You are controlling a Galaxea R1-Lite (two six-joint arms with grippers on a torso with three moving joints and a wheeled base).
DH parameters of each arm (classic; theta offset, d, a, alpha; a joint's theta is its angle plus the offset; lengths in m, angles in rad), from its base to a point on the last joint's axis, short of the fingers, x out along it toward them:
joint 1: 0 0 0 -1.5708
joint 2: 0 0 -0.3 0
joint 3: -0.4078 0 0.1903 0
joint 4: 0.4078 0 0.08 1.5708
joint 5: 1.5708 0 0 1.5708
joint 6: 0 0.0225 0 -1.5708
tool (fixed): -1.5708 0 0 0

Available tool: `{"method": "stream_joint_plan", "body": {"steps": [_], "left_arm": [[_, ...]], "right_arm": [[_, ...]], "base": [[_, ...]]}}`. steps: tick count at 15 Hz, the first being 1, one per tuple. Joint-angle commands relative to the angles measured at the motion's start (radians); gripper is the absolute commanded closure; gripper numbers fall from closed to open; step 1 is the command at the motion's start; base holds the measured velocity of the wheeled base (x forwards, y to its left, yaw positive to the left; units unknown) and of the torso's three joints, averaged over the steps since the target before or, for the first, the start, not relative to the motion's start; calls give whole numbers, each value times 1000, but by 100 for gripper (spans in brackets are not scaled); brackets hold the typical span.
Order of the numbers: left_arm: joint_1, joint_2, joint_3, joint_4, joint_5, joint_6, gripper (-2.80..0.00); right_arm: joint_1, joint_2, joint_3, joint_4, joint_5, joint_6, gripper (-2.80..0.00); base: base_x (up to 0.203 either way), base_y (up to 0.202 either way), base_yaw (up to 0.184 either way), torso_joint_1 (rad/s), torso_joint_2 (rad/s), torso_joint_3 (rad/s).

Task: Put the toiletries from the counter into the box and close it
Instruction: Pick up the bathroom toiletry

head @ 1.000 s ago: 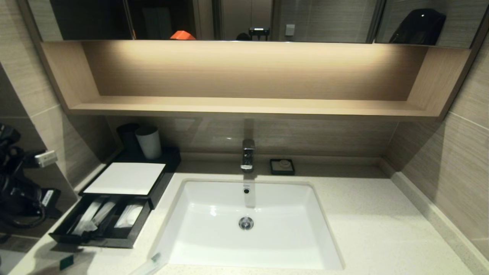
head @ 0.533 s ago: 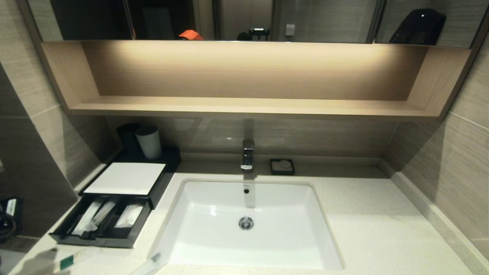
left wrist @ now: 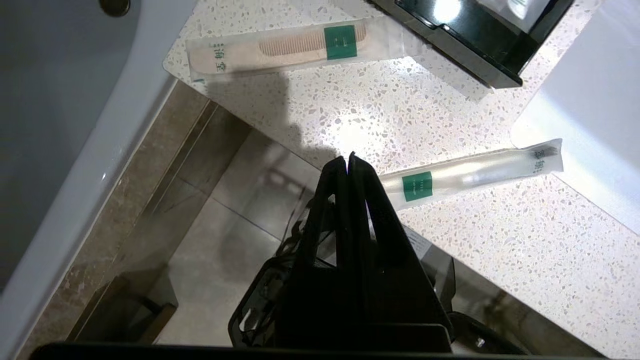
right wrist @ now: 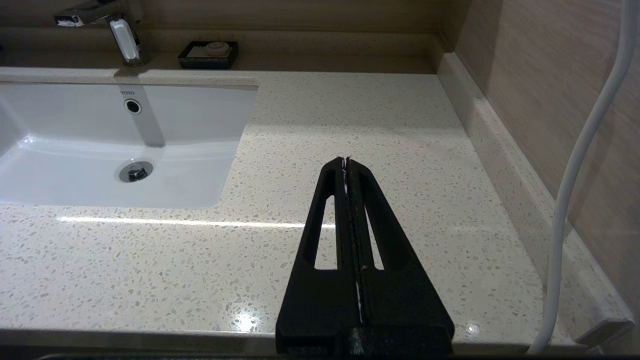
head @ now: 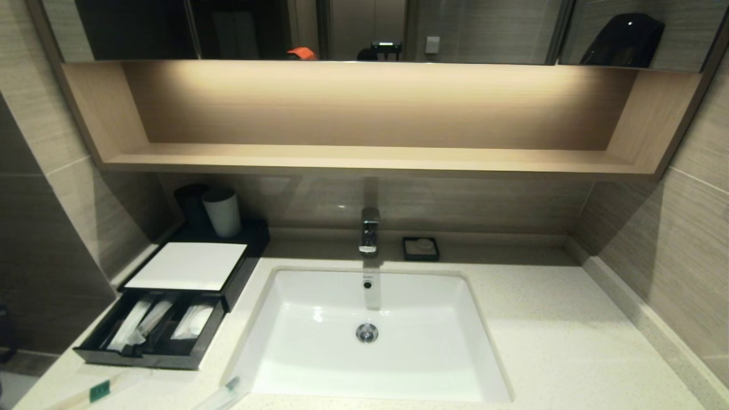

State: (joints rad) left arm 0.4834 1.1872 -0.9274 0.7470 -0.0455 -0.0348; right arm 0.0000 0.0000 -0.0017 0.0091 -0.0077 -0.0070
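While the box (head: 188, 285) is sitting with its drawer (head: 151, 333) pulled out beside the sink (head: 370, 336), the left gripper (left wrist: 348, 159) is hovering clenched and empty above the counter (left wrist: 350, 115) edge. Two packets are lying near the sink: a comb packet (left wrist: 295, 46) and a toothbrush packet (left wrist: 470, 172). The right gripper (right wrist: 346, 161) is idling clenched over the counter on the sink's far side.

Speckled counter (head: 569, 341): box (head: 188, 267) far left, two packets (head: 99, 390) near left, soap dish (head: 420, 249) far centre.
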Motion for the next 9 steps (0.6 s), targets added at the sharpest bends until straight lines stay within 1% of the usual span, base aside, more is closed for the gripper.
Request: {"method": "stream_joint_plan", "body": {"steps": [1,3,4,5,7,9], "left_arm": [[0,-138,2,15,-3,24,0],[-9,-195,-9,18,-5,83,0],[-16,-209,-12,16,-7,135,0],[-22,-212,-10,17,-7,174,0],[-26,-196,8,11,1,191,0],[-34,-136,18,2,5,204,0]], "right_arm": [[0,0,0,0,0,-1,0],[0,0,0,0,0,-1,0],[0,0,0,0,0,-1,0],[0,0,0,0,0,-1,0],[0,0,0,0,0,-1,0],[0,0,0,0,0,-1,0]], "base": [[0,0,0,0,0,0],[0,0,0,0,0,0],[0,0,0,0,0,0],[0,0,0,0,0,0],[0,0,0,0,0,0],[0,0,0,0,0,0]]}}
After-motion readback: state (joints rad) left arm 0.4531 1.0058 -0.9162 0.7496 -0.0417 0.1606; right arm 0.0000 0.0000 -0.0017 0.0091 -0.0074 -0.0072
